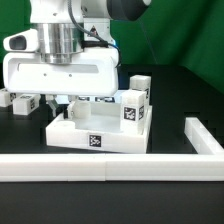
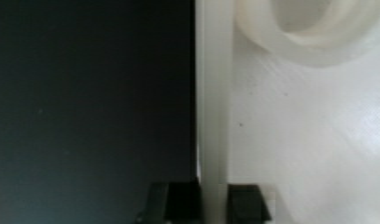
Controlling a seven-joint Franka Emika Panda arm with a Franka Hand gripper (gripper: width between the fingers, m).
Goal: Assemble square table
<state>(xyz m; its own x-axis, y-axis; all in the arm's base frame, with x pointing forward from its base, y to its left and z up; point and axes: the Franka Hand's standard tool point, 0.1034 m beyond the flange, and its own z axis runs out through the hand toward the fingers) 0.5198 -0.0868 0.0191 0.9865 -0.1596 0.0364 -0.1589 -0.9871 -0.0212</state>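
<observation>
My hand (image 2: 205, 192) is pinching the square top (image 1: 70, 133) by its raised rim (image 2: 201, 100). I'm judging it stiff, light, slick plastic; gripping near the corner socket (image 2: 311, 35).

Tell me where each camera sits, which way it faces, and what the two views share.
Exterior view: off the arm, low beside the table, looking across the fence at the table top, with two legs upright in the right-hand corners; the arm fills the exterior view's upper left.
Wrist view: on the wrist, looking down along the fingers at the table top's rim and a corner socket; only the two fingertips show, shut on the rim.
Shared: the table top's edge where the arm reaches down.
</observation>
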